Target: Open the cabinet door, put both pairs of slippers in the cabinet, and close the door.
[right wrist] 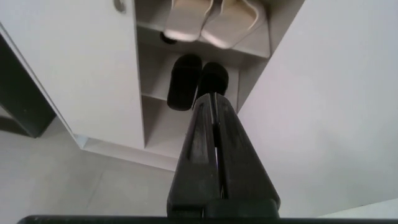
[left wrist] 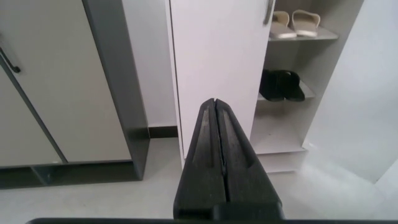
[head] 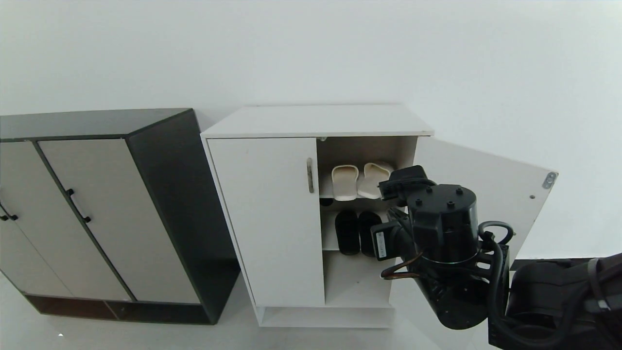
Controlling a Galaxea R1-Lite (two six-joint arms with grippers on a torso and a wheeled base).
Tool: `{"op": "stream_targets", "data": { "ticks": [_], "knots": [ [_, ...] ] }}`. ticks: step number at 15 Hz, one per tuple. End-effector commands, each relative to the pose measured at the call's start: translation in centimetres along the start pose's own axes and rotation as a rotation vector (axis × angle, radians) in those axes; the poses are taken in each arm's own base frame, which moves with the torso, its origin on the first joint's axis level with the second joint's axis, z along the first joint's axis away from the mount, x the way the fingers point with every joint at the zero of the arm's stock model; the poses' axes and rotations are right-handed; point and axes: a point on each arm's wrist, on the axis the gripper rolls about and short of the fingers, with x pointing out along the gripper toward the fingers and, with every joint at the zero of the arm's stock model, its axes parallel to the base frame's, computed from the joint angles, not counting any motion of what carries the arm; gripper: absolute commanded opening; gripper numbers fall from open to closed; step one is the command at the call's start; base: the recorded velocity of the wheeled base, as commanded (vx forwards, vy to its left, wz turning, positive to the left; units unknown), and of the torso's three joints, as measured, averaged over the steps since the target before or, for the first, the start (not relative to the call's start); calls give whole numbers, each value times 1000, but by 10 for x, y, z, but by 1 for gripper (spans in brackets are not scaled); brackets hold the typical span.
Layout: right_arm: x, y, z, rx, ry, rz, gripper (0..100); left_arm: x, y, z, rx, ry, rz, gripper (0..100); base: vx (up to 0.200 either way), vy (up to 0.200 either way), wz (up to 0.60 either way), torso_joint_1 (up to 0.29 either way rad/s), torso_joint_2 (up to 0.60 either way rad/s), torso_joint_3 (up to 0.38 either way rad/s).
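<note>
Right gripper (right wrist: 211,98): clenched, fingers pressed together, nothing held. It is positioned before the open side of the white cabinet (head: 316,121), clear of the shelves. Directly ahead of its tips the black slippers (right wrist: 196,87) lie side by side on the middle shelf. One shelf higher sit the white slippers (right wrist: 208,18), also paired. The open door (right wrist: 323,93) stands swung out on this gripper's right.

Left gripper (left wrist: 215,102): clenched, empty, held well back from the cabinet and facing its closed door (left wrist: 217,62). Both slipper pairs lie ahead and to its right; a dark cabinet (left wrist: 112,81) stands to its left.
</note>
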Motion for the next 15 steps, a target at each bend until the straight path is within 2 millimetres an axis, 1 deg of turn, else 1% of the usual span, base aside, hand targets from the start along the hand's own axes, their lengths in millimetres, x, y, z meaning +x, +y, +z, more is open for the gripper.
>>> {"op": "stream_targets", "data": {
  "ticks": [1,7,15],
  "knots": [
    [0,0,0,-1,0,1,0,0,0,0,0,0,0,0,0,0,0,159,-471,-320],
    [2,1,-3,-6,6,-1,0,0,0,0,0,0,0,0,0,0,0,183,-498,-317],
    [2,1,-4,-6,8,-3,0,0,0,0,0,0,0,0,0,0,0,224,-538,-316]
  ]
}}
